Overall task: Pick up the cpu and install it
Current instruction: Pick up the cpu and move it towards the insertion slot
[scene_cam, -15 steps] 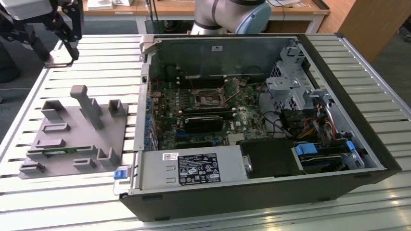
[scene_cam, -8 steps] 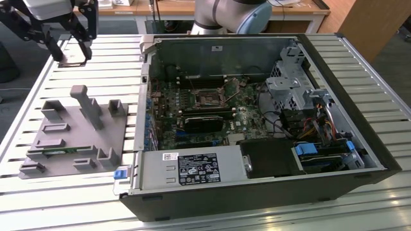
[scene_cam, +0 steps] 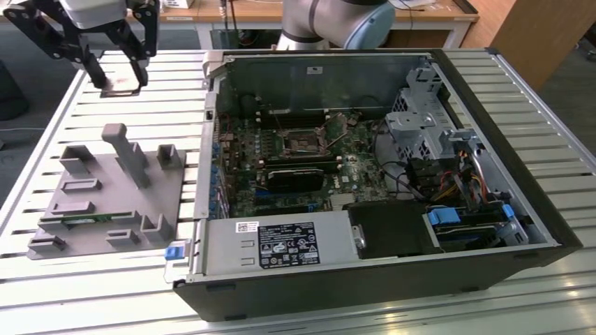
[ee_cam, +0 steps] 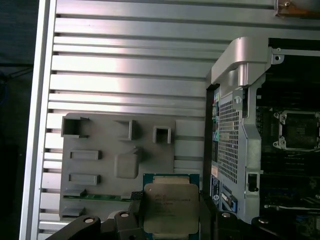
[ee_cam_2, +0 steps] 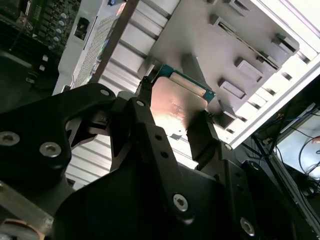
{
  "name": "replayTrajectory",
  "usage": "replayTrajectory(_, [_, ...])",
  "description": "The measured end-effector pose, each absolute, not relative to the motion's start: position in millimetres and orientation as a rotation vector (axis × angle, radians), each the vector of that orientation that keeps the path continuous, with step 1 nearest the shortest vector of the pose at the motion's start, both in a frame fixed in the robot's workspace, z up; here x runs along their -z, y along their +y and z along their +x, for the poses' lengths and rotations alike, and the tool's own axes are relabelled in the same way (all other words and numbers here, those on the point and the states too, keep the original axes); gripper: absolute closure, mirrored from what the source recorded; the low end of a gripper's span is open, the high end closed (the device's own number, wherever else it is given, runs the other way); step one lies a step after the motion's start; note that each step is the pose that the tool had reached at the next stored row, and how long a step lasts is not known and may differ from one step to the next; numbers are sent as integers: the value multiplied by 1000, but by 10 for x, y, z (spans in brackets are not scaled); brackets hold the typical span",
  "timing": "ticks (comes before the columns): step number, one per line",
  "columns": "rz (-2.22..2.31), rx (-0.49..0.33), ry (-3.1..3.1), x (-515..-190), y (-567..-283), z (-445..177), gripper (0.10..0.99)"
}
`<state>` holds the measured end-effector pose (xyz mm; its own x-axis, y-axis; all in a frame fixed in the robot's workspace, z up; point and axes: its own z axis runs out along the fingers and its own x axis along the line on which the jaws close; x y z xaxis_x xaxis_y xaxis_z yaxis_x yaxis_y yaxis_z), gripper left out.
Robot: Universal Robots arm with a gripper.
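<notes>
Silver-grey cpu (ee_cam: pixel 170 207) pinched flat in gripper (scene_cam: pixel 119 86), upper left of exterior view; motherboard socket (scene_cam: pixel 303 143) well apart, toward frame centre.

A flat square metal cpu (ee_cam: pixel 171 200) is gleaming silver-grey, rimmed green; the gripper (ee_cam: pixel 171 212) is showing matte black, the moulded tray (ee_cam: pixel 100 132) plain grey, the slatted table (ee_cam: pixel 130 75) seemingly striped silver.
</notes>
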<state>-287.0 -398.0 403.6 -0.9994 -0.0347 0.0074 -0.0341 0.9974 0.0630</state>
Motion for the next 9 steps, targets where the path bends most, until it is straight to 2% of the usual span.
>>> replayTrajectory(9, [54,99,-3131,-4036,-3975,-2670,553])
